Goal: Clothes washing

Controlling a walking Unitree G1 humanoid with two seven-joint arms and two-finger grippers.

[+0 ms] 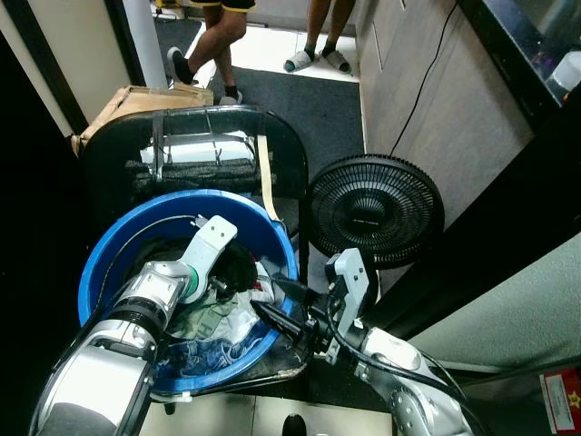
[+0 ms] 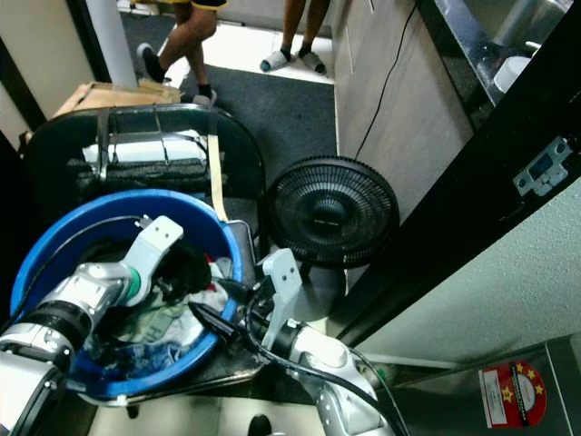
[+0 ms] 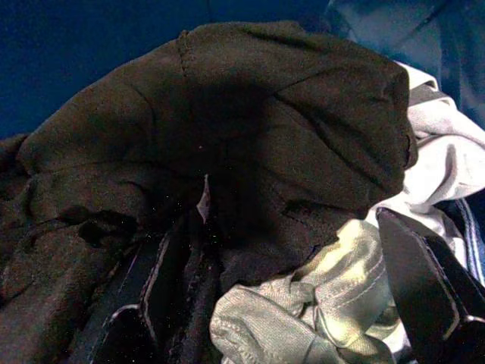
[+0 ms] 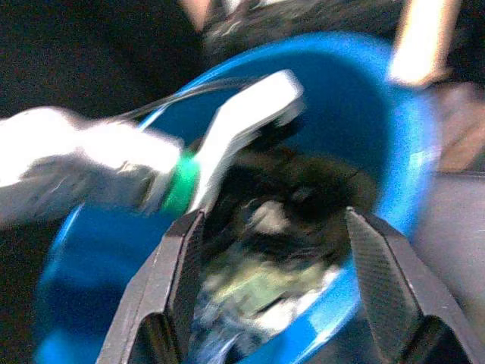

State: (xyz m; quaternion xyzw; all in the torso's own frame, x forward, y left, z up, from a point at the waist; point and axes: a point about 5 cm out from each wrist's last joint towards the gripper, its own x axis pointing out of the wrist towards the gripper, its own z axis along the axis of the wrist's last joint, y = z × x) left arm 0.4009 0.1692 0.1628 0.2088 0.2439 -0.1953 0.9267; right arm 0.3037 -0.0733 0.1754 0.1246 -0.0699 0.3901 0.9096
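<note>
A blue basin full of clothes rests on a black chair. On top of the pile lies a black garment, with a pale green one and a white one beside it. My left gripper reaches down into the basin. Its fingers are spread open and pressed into the black and green cloth. My right gripper hovers at the basin's right rim, pointing into it. It is open with nothing between its fingers.
A black floor fan stands just right of the basin. The chair back rises behind the basin, with a cardboard box beyond it. Two people's legs stand at the far end of the floor. A cabinet lines the right side.
</note>
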